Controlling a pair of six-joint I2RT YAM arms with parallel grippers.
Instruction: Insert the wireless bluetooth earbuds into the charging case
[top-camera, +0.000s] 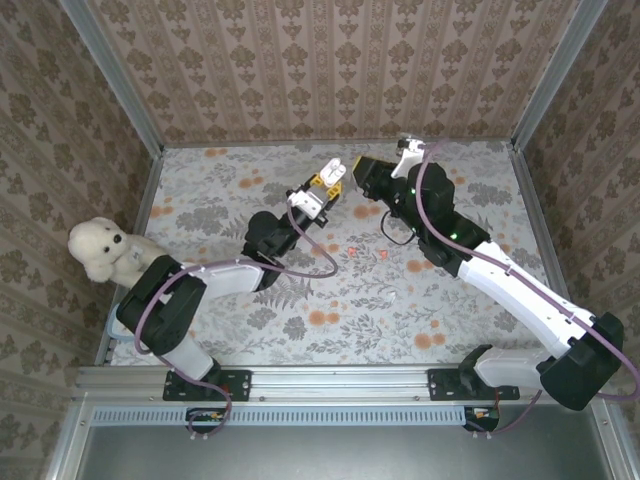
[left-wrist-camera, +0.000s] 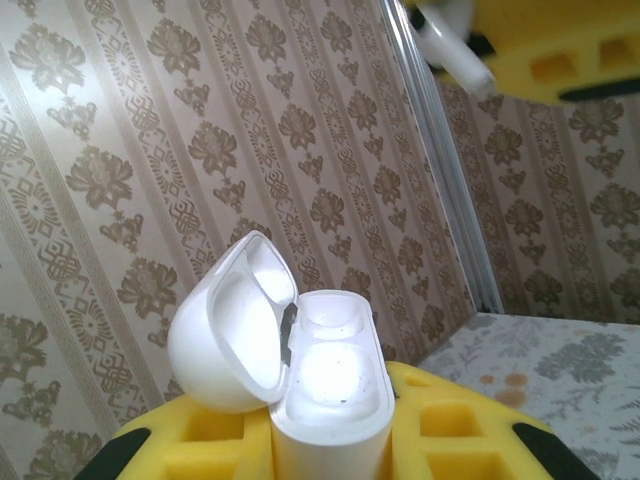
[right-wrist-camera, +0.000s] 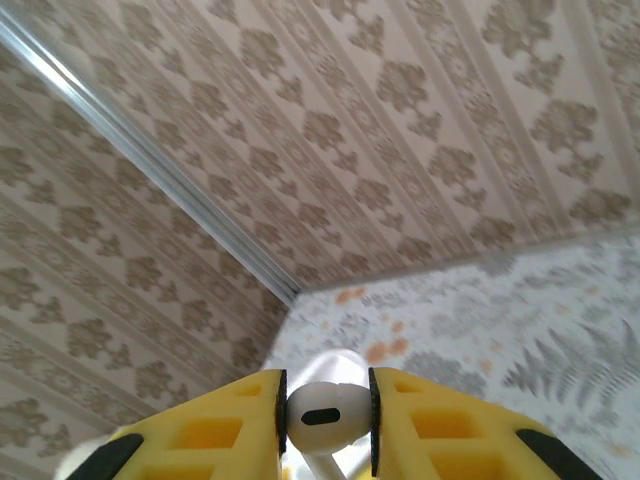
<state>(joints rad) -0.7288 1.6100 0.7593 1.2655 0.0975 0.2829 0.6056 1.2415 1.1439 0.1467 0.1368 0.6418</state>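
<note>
Above far half of floral table (top-camera: 480, 170), left gripper (top-camera: 318, 190) clenched on open white charging case (left-wrist-camera: 330, 390), lid swung to its left. Just right of case, right gripper (right-wrist-camera: 327, 400) grasping white earbud (right-wrist-camera: 322, 415) between yellow fingers (right-wrist-camera: 430, 425), raised off table. Two red-orange spots show on table, on arm-base side of case, apart from each other.

Blk joints (top-camera: 268, 235), wht links (top-camera: 520, 285), purple cables (top-camera: 416, 190) — yellow-padded left end effector (left-wrist-camera: 330, 440), right end effector (right-wrist-camera: 328, 415) alike.
</note>
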